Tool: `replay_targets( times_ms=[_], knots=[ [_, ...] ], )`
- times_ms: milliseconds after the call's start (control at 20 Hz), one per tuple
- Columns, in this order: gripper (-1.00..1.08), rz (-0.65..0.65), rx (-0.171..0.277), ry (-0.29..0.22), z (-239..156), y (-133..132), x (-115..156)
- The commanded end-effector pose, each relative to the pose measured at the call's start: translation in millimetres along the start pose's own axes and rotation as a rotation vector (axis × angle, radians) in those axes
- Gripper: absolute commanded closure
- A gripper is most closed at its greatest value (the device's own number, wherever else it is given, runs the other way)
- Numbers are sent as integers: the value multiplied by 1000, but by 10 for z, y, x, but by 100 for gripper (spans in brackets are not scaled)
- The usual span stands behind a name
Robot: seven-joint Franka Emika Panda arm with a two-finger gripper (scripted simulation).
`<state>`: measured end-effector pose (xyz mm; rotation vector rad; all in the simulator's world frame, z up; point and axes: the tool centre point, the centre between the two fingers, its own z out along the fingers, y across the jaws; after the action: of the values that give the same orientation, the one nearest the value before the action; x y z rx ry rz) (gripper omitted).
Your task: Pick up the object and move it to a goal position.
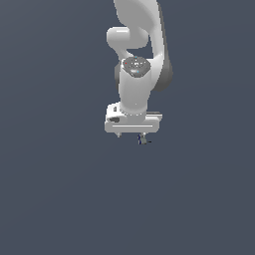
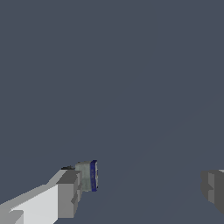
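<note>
While gripper (image 2: pixel 148 181) stands wide, object (image 2: pixel 93 175) touches one finger (image 2: pixel 68 192) only; not clamped, grasp likely pending.

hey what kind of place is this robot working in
Likely a bare simulated scene: a flat grey-blue backdrop, a white arm, its gripper jaws wide apart, and a tiny navy-edged grey piece against one finger.

White arm (image 1: pixel 133 94) smooth with a soft plastic-like sheen, gripper (image 2: pixel 144 186) housing matt white, finger pads (image 2: pixel 84 176) dull grey and flat, the object (image 2: pixel 93 175) a small grey block with a faintly marked navy-blue edge, background even slate grey without texture
</note>
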<state>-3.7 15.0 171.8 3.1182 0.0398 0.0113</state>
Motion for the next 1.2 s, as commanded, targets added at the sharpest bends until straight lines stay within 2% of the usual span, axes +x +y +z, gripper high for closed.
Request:
replay_targets(
  times_ms=[0, 500, 1150],
  knots=[
    [-92, 0, 0, 0, 0, 0, 0],
    [-92, 48, 16, -47, 142, 183, -97],
    [-92, 125, 18, -45, 198, 97, -122]
  ],
)
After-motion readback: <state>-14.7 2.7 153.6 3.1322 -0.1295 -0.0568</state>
